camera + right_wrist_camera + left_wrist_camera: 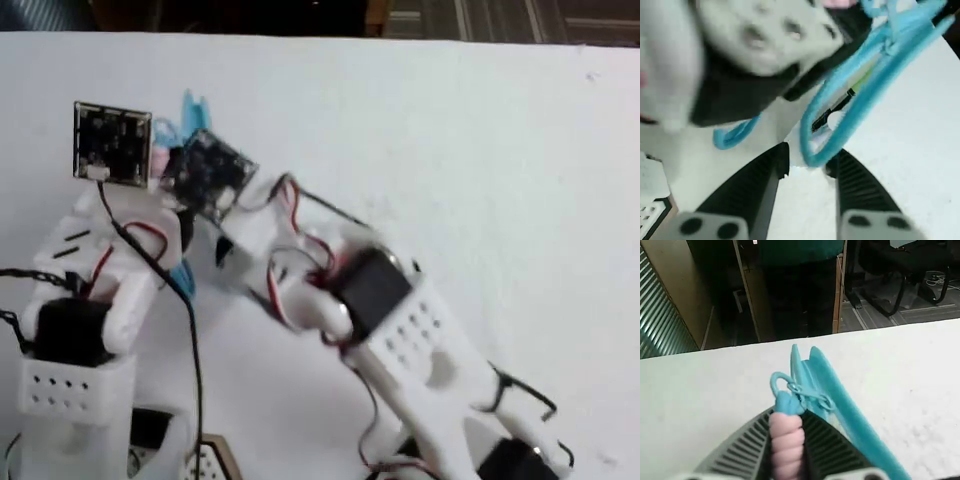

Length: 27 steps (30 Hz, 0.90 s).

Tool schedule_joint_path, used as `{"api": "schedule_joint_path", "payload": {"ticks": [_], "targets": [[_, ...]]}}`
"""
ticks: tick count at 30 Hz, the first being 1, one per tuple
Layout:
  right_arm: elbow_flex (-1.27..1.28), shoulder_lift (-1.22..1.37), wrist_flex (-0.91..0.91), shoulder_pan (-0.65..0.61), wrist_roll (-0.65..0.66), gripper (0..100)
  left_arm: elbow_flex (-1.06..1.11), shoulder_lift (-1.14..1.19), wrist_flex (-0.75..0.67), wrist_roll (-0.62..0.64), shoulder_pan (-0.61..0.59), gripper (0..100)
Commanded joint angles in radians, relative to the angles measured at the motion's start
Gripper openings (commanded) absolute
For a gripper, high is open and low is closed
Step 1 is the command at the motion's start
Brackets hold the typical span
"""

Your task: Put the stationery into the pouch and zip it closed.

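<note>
My left tool (788, 416) pinches the pink ribbed zipper pull (786, 442) of the turquoise-trimmed clear plastic pouch (845, 400) lying on the white surface (695, 390), ready to draw it closed. My right tool (809, 157) stands spread astride its open end, likely to brace it.

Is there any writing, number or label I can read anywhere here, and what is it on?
No text can be read.
Circuit boards: any print is too blurred to read.
Pouch, pink zip pull, table: no print visible.
</note>
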Motion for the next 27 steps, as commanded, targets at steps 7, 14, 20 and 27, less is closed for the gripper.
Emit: {"api": "schedule_joint_path", "payload": {"ticks": [7,14,20,27], "targets": [[-0.015,-0.236,0.047,0.018,0.044,22.3,-0.011,-0.022,-0.029,-0.049,-0.013,2],[-0.014,-0.328,0.099,0.059,0.48,22.3,-0.018,-0.021,-0.089,-0.196,0.001,2],[0.138,-0.277,-0.093,0.288,0.663,22.2,-0.02,-0.021,-0.104,-0.196,-0.002,2],[0.499,-0.26,-0.595,0.395,0.744,6.2,-0.015,-0.021,-0.098,-0.196,-0.008,2]]}}
